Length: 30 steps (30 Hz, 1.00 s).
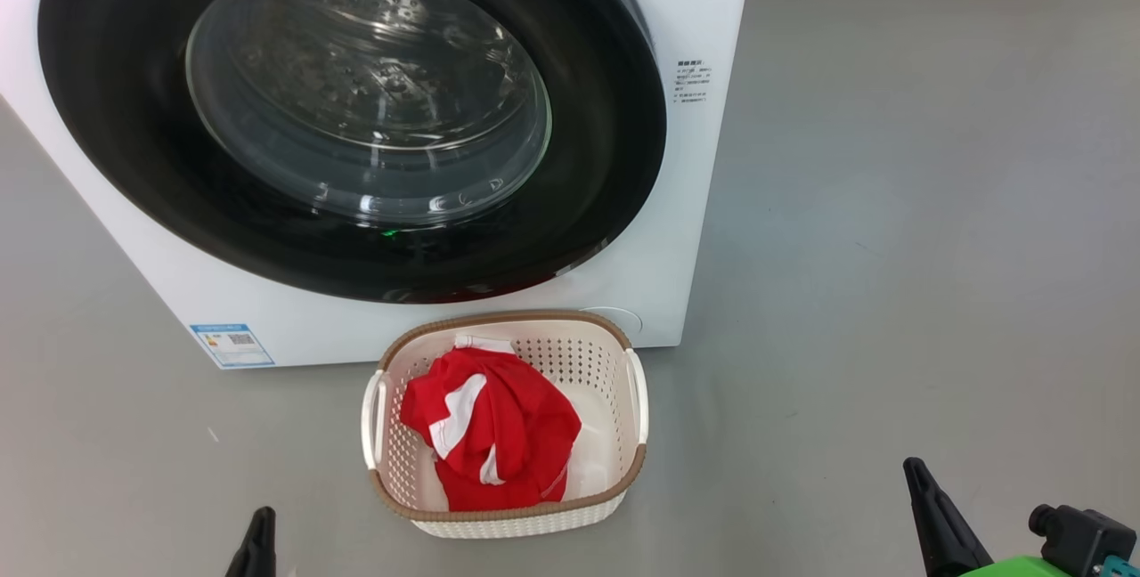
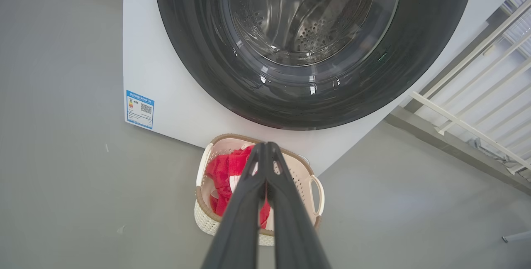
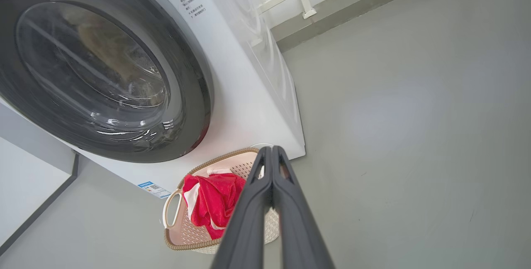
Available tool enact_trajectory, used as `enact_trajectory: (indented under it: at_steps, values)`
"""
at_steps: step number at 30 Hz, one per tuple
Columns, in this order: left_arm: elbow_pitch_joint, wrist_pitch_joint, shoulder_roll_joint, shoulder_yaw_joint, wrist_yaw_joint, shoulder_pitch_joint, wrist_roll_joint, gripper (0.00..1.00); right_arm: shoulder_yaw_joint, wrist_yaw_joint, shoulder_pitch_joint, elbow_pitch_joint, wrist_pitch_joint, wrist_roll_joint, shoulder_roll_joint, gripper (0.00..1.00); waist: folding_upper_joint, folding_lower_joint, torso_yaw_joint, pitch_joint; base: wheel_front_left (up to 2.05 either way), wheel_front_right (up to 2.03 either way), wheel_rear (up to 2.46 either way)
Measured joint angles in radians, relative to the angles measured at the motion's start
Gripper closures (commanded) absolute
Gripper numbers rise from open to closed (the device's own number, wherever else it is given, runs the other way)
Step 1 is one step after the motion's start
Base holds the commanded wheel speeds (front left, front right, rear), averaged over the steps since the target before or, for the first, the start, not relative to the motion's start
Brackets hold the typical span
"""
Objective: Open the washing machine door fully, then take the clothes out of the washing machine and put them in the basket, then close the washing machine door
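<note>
Washing machine (image 1: 704, 230): white box; glossy black-rimmed round door (image 1: 365, 96) shut. Perforated cream basket (image 1: 512, 519) just before it holds crumpled red-white clothes (image 1: 490, 430). Left end effector (image 2: 265, 146), right end effector (image 3: 271, 149): fingers pressed together, empty.

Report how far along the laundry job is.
Done: the red clothes lie in the basket, and the washing machine door sits shut against the washing machine. In hand: nothing; the left pincer and right pincer are both shut and empty, clear of the basket. Left: nothing that I can see.
</note>
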Motion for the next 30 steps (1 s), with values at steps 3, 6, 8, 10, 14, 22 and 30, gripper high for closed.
enact_trajectory:
  at_steps: [3,6,8,10,14,22,30]
  values:
    - [0.001,0.008,-0.001,0.001,0.000,-0.009,-0.034,1.00,-0.004,0.000,-0.002,0.000,0.010,0.030,0.000,1.00,0.0000,0.0000,0.000,-0.001,0.00,0.00,0.00]
    - [0.002,0.017,-0.002,0.002,0.000,-0.016,-0.062,1.00,-0.008,0.000,-0.012,-0.001,0.017,0.058,0.001,1.00,0.0000,0.0000,0.000,-0.002,0.00,0.00,0.00]
    - [0.002,0.025,-0.002,0.003,0.000,-0.017,-0.084,1.00,-0.012,0.000,-0.021,-0.003,0.023,0.081,0.001,1.00,0.0000,-0.0001,0.000,-0.003,0.00,0.00,0.00]
    - [0.004,0.030,-0.006,0.004,0.000,-0.017,-0.105,1.00,-0.016,0.000,-0.023,-0.005,0.030,0.096,0.002,1.00,0.0000,0.0000,0.000,-0.003,0.00,0.00,0.00]
    - [0.005,0.043,-0.010,0.005,0.000,-0.020,-0.144,1.00,-0.021,0.000,-0.023,-0.005,0.040,0.141,0.003,1.00,0.0000,-0.0001,-0.001,-0.005,0.00,0.00,0.00]
    - [0.006,0.063,-0.013,0.009,0.000,-0.040,-0.228,1.00,-0.028,0.000,-0.037,-0.007,0.061,0.217,0.005,1.00,0.0000,-0.0001,-0.001,-0.007,0.00,0.00,0.00]
    - [0.009,0.088,-0.016,0.012,0.000,-0.046,-0.316,1.00,-0.036,0.000,-0.047,-0.011,0.088,0.304,0.006,1.00,0.0000,-0.0001,-0.001,-0.010,0.00,0.00,0.00]
